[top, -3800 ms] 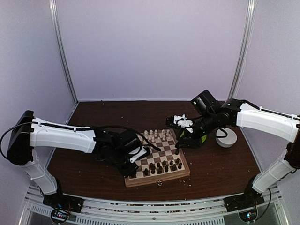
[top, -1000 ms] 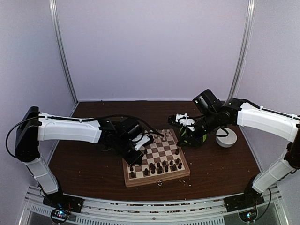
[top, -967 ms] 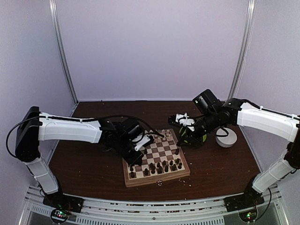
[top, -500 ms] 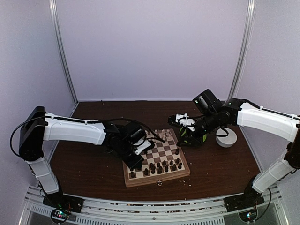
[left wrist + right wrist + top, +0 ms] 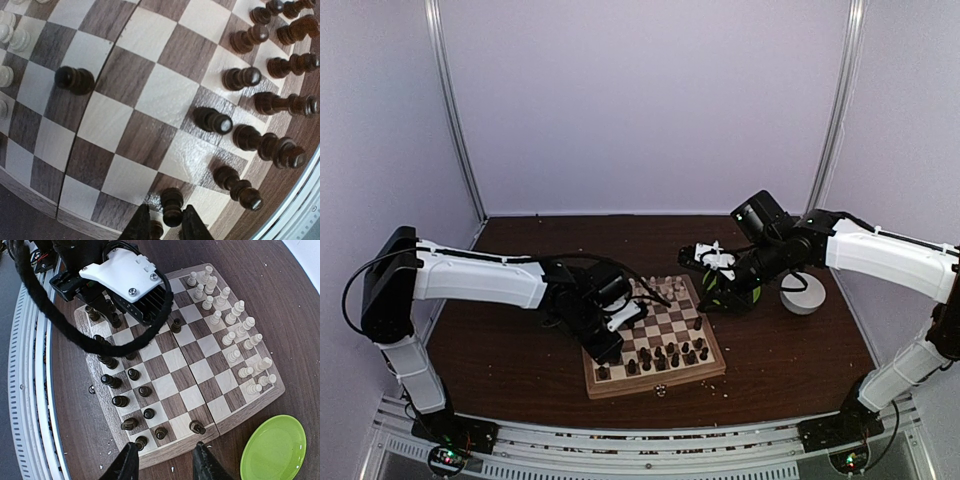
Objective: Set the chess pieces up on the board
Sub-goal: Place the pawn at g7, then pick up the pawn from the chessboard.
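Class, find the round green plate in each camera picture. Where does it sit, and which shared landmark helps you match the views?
Top external: the green plate lies beside the far right corner of the board, mostly hidden under the right arm.
Left wrist: not in view; the board fills the picture.
Right wrist: the plate is in the lower right corner, just off the board.
Shared landmark: the board.

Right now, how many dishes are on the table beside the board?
2. The green plate lies just off the board's corner on the pale pieces' side, partly under the right arm. The white bowl sits farther right on the table. More could be hidden from view.
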